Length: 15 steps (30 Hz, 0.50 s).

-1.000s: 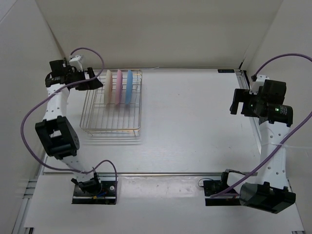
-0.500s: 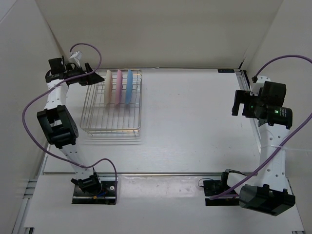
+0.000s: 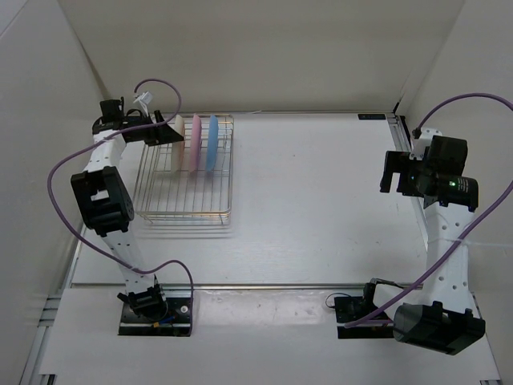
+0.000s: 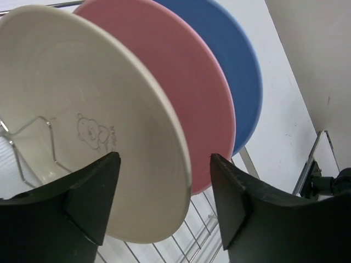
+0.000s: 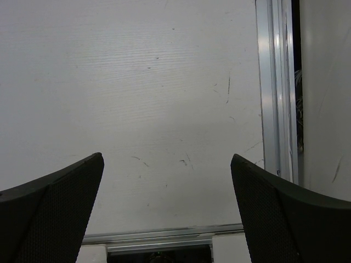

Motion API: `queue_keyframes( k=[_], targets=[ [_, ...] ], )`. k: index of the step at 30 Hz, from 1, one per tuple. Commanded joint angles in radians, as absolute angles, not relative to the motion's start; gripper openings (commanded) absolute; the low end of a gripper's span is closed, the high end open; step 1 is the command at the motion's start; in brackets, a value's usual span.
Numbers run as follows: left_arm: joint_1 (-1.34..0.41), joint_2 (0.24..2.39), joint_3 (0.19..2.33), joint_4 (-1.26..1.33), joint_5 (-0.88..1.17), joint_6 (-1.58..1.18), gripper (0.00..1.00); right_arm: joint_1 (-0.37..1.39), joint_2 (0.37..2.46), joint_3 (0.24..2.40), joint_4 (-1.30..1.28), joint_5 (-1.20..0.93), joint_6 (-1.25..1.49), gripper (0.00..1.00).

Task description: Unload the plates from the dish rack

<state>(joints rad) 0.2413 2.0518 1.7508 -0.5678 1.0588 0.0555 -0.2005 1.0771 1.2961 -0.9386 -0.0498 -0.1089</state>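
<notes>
The dish rack (image 3: 183, 188) stands at the far left of the table. The cream plate (image 3: 177, 157), the pink plate (image 3: 195, 143) and the light blue plate (image 3: 212, 143) stand upright in its far end, side by side. My left gripper (image 3: 165, 134) is open at the cream plate's top left edge. In the left wrist view the cream plate (image 4: 82, 120) has its rim between the open jaws of the gripper (image 4: 164, 159), with the pink plate (image 4: 192, 93) and the blue plate (image 4: 238, 66) behind it. My right gripper (image 3: 392, 172) is open and empty at the right side, over bare table (image 5: 166, 159).
Rack wires (image 4: 34, 143) run under the cream plate. White walls close in the back and both sides. A metal rail (image 5: 273, 82) runs along the table's right edge. The arm bases (image 3: 155, 309) sit at the near edge.
My left gripper has moved right from the rack's far left corner onto the cream plate's edge. The right arm has hardly moved.
</notes>
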Motion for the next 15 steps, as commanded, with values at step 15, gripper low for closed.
queue_keyframes(
  k=[15],
  targets=[
    [0.251, 2.031, 1.802, -0.565, 1.08, 0.054, 0.57, -0.196, 1.086, 1.276, -0.92, -0.048, -0.12, 1.0]
  ],
)
